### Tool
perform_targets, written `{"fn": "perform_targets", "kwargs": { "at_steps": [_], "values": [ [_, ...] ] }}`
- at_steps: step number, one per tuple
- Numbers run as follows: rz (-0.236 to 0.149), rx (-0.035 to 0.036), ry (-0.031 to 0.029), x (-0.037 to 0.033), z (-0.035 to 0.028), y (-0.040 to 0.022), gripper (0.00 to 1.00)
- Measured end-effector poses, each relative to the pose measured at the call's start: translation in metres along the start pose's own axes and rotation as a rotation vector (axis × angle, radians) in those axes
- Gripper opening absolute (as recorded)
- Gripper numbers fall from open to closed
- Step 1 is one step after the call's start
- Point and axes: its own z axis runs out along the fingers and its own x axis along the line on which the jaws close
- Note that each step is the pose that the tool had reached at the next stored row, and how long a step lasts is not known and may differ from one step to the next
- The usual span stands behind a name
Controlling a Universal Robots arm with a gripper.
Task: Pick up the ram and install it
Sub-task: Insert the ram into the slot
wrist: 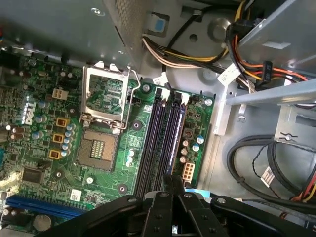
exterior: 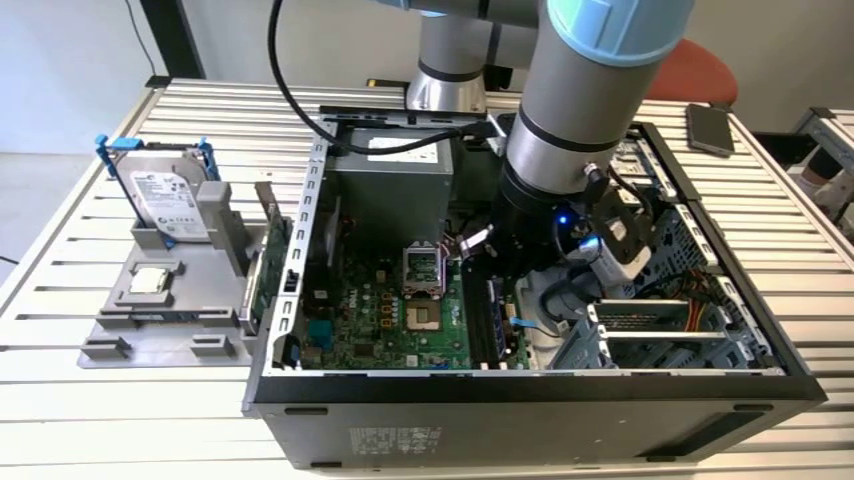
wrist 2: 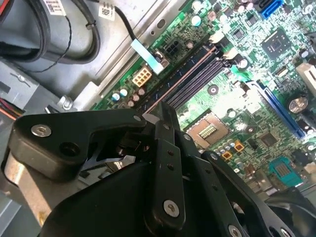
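Slatted metal tabletop [exterior: 80,400] carries an open computer case [exterior: 534,385] in the exterior view. A grey fixture [exterior: 160,320] sits to the exterior view's left of it. That fixture holds a hard drive [exterior: 171,205] in a blue frame, its face covered by a white printed label. A green expansion card [exterior: 276,262] stands on edge just beside the case wall. Another white sticker with fine print sits on top of the power supply box.

The arm [exterior: 587,120] reaches down into the case over the motherboard [wrist: 44,128], which bears white lettering near one edge. Small white tags with printed codes hang on the black cables [wrist: 261,163] beside the board. A pale blue tab [wrist 2: 147,57] lies on a cable near the board's edge.

In both wrist views the gripper [wrist: 168,183] hangs over the near end of the dark memory slots [wrist: 160,143]. Its black fingers [wrist: 159,197] are drawn almost together. A thin dark strip, taken to be the ram [wrist: 168,180], stands edge-on in a slot beneath them. It stands in line with the slots, and much of its length shows. The outer slot channel ahead of the fingertips is filled.
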Motion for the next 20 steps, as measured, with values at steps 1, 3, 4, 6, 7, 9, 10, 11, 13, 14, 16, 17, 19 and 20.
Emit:
{"fn": "perform_targets", "kwargs": {
  "at_steps": [1,3,4,6,7,9,10,11,13,14,16,17,19,20],
  "values": [
    [-0.009,-0.0002,0.0002,0.0,-0.0001,0.0,0.0],
    [-0.032,-0.0012,0.0003,0.0,0.0,0.0,0.0],
    [-0.043,-0.0015,0.0004,0.0,0.0,0.0,0.0],
    [-0.063,-0.0022,0.0007,0.0,-0.0001,0.0,0.0],
    [-0.073,-0.0027,0.0008,-0.0001,0.0,0.0,0.0],
    [-0.091,-0.0037,0.0012,-0.0004,-0.0001,-0.0001,0.0],
    [-0.1,-0.0042,0.0014,-0.0005,-0.0001,-0.0001,0.0],
    [-0.109,-0.0052,0.0015,-0.0007,-0.0001,-0.0002,0.0],
    [-0.129,-0.0076,0.0015,-0.001,-0.0001,-0.0003,0.0],
    [-0.139,-0.0089,0.0015,-0.0012,-0.0001,-0.0003,0.0],
    [-0.157,-0.012,0.0013,-0.0015,-0.0001,-0.0004,0.0],
    [-0.175,-0.0155,0.0009,-0.0019,-0.0001,-0.0005,0.0],
    [-0.193,-0.0192,0.0005,-0.0024,-0.0001,-0.0005,0.0],
    [-0.202,-0.0204,0.0004,-0.0026,0.0,-0.0006,0.0]
  ]
}}
